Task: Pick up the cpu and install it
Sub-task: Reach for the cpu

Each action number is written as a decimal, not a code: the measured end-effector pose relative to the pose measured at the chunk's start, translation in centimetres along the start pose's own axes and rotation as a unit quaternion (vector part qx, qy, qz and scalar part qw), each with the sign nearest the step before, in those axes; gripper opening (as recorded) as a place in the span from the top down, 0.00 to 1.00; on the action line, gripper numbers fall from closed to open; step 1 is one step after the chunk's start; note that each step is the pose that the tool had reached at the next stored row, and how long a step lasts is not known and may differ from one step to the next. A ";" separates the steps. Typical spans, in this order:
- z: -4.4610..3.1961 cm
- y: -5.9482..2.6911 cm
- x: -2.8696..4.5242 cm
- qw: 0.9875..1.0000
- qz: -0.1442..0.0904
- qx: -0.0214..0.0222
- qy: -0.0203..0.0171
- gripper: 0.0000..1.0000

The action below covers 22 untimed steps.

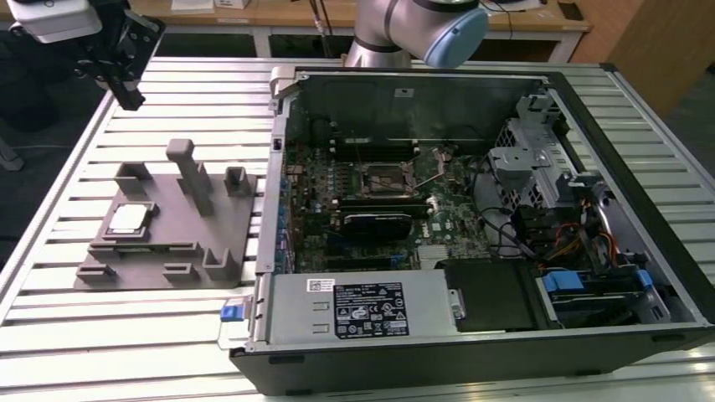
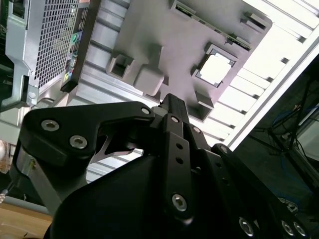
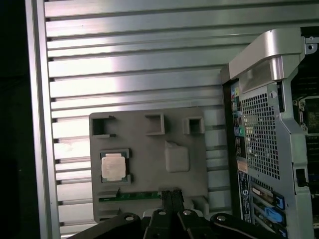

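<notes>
Overhead, the hand (image 3: 170,193), seemingly closed, hangs apart from the cpu (image 3: 113,166) amid grey blocks (image 3: 177,157).

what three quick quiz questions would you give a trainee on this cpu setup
1. True or false: the cpu is already seated in the motherboard socket.
2. The gripper is holding: A) the cpu, B) a memory stick, C) nothing.
3. Fill in: the grey holder tray lies to the exterior view's ____ of the computer case.

Key: 1 false, it rests on the tray; 2 C; 3 left.
</notes>
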<state>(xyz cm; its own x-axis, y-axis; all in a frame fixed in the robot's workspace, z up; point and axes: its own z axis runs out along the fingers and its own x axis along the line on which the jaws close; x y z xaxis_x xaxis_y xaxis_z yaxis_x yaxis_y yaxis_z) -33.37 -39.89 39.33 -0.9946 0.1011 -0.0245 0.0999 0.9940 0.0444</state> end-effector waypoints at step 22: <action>-0.10 -0.35 3.48 1.000 0.002 0.000 0.000 0.89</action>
<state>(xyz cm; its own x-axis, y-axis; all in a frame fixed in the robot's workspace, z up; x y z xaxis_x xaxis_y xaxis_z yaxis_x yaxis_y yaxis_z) -36.87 -39.89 39.33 -0.9941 0.1060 -0.0244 0.1048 0.9935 0.0443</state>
